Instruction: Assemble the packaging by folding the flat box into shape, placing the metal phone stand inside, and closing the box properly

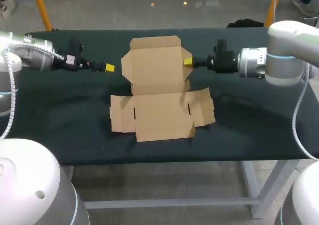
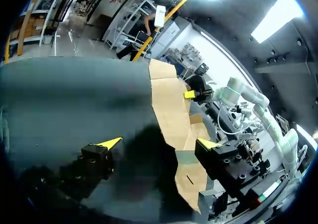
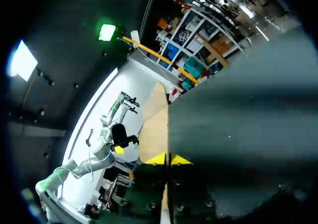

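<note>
A flat brown cardboard box [image 1: 159, 110] lies unfolded in the middle of the dark table, its rear panel and side flaps slightly raised. My right gripper [image 1: 188, 61] is at the rear panel's right side flap. In the right wrist view the gripper [image 3: 169, 159] is shut, with the flap's thin edge between its tips and the box [image 3: 153, 129] stretching ahead. My left gripper [image 1: 108, 67] is just left of the box, apart from it. In the left wrist view it [image 2: 159, 143] stands wide open and empty, with the box [image 2: 171, 110] ahead and the right gripper [image 2: 189, 94] at its far edge.
The dark cloth-covered table [image 1: 60, 125] has bare room on both sides of the box and in front of it. A black object [image 1: 245, 23] sits at the table's back edge on the right.
</note>
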`<state>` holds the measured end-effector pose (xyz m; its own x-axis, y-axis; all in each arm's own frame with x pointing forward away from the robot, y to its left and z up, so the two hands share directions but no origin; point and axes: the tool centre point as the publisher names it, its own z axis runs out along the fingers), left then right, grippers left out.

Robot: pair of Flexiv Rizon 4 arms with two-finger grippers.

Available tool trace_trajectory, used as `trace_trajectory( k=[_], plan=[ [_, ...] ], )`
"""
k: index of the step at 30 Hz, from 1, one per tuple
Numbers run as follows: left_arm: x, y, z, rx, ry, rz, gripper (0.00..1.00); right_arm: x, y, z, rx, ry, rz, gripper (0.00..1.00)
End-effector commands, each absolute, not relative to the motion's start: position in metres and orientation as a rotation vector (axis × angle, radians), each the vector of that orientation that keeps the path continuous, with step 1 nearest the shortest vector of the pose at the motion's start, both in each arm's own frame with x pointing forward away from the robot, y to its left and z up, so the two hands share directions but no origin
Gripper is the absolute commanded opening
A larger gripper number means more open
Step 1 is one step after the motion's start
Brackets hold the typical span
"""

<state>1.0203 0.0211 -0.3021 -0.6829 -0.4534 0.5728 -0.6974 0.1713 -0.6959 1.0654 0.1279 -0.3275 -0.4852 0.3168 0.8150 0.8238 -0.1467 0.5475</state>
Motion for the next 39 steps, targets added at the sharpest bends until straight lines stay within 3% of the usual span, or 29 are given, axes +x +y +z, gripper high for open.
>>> trace_trajectory(
  k=[1, 13, 19, 39],
  plan=[
    [1.031, 0.019, -0.309, 1.073, -2.197, 1.56, 1.0, 1.069, 0.126, -0.328, -1.232, -1.696, -1.718, 0.0],
    [1.05, 0.005, -0.306, 0.957, -2.176, 1.664, 0.99, 1.078, 0.134, -0.314, -1.147, -1.709, -1.823, 0.0],
    [1.057, -0.009, -0.301, 0.882, -2.174, 1.688, 0.76, 1.082, 0.139, -0.31, -1.123, -1.71, -1.856, 0.0],
    [1.069, -0.045, -0.293, 0.663, -2.138, 1.72, 0.7, 1.095, 0.149, -0.301, -1.054, -1.672, -1.936, 0.0]
  ],
)
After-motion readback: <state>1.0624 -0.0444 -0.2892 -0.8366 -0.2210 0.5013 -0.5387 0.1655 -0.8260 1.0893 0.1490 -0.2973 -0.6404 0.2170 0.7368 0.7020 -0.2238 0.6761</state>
